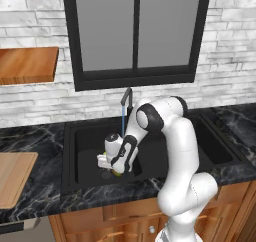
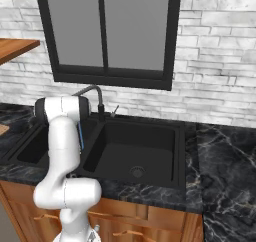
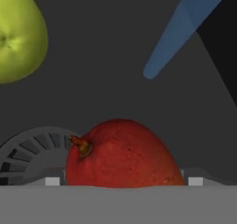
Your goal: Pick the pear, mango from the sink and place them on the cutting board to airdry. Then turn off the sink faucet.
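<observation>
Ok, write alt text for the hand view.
A red-orange oval mango with a short brown stem fills the lower centre, lying on the black sink floor beside a round metal drain. A plain yellow-green pear sits at upper left, and a blue water stream slants in from upper right.

Pear (image 3: 18, 38) cut off by the hand view's left edge, mango (image 3: 121, 154) lower part hidden behind the bottom band, drain (image 3: 34, 149) partly behind the mango, cutting board (image 1: 12, 178) cropped at the left base view's edge, hand (image 1: 111, 162) fingertips blocked by the wrist, grip state unclear.
</observation>
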